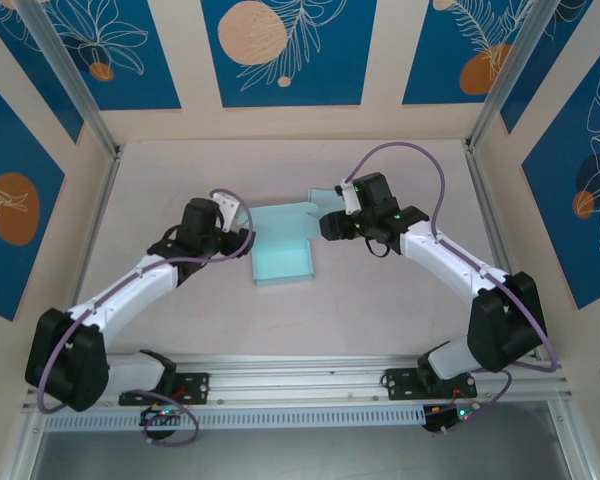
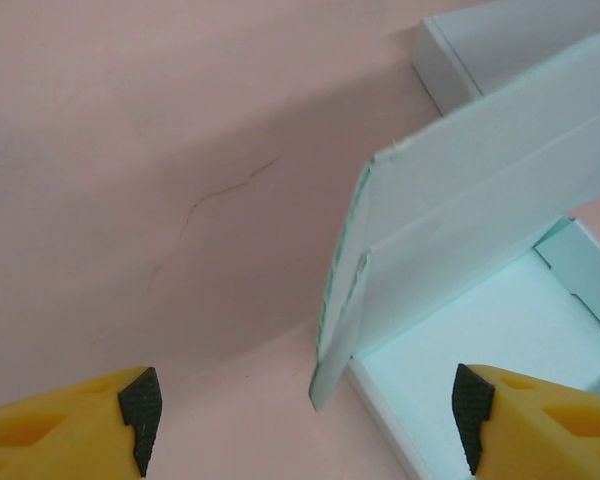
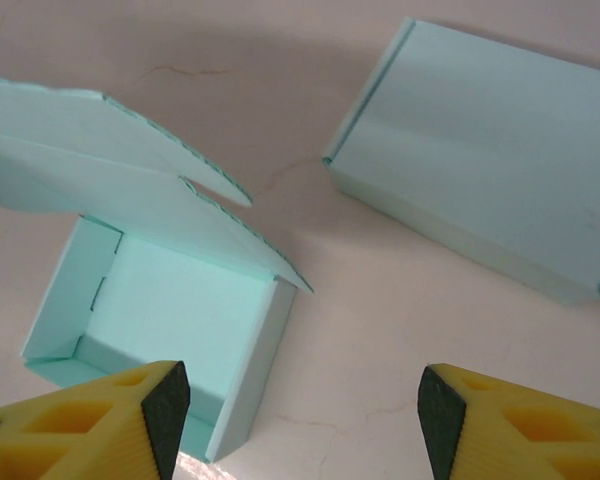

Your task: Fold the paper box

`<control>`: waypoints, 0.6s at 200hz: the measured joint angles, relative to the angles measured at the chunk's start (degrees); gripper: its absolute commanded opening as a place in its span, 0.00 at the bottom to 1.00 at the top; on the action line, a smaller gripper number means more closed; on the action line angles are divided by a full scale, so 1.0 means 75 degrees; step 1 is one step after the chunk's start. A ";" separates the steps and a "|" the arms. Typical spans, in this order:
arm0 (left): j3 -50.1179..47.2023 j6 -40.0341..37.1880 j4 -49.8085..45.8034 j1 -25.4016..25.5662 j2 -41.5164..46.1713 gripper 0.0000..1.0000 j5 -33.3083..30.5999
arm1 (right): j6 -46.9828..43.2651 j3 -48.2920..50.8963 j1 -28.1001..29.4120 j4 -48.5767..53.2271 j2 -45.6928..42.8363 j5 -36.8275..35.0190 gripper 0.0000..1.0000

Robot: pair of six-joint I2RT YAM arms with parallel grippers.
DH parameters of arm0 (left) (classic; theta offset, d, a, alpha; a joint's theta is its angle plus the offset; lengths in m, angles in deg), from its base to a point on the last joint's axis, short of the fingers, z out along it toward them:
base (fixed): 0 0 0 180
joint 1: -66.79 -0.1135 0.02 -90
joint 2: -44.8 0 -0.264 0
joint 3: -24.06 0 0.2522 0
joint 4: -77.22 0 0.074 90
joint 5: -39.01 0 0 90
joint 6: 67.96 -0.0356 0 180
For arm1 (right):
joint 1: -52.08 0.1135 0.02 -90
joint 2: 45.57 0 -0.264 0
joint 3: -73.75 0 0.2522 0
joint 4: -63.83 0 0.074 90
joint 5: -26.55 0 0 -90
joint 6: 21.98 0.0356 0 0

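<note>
Two grippers hung released, empty: left gripper point(image 2: 305, 418), right gripper point(image 3: 300, 410). You needed the paper box point(image 1: 280, 255) flap point(image 2: 460, 200) edge, lower middle, centred before clenching.

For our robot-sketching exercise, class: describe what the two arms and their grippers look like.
The left arm and right arm have white links, black joints and looping purple-grey cables. Green lights glow near the right wrist. The fingers are yellow with black pads.
</note>
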 measured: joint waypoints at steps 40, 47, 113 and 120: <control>0.0119 -0.0134 -0.0023 0.0000 -0.0481 0.72 -0.0023 | -0.0323 -0.0125 -0.0012 -0.0344 0.0551 0.0554 0.70; 0.0119 -0.0134 -0.0023 0.0000 -0.0513 0.70 -0.0044 | -0.0364 -0.0175 -0.0012 -0.0391 0.0656 0.0609 0.70; 0.0358 -0.0017 -0.0082 -0.0003 -0.0994 0.62 -0.0087 | -0.0493 -0.0551 -0.0012 -0.0612 0.1466 0.0845 0.66; 0.0361 0.0023 -0.0082 -0.0006 -0.1020 0.60 -0.0085 | -0.0507 -0.0589 -0.0012 -0.0627 0.1530 0.0874 0.64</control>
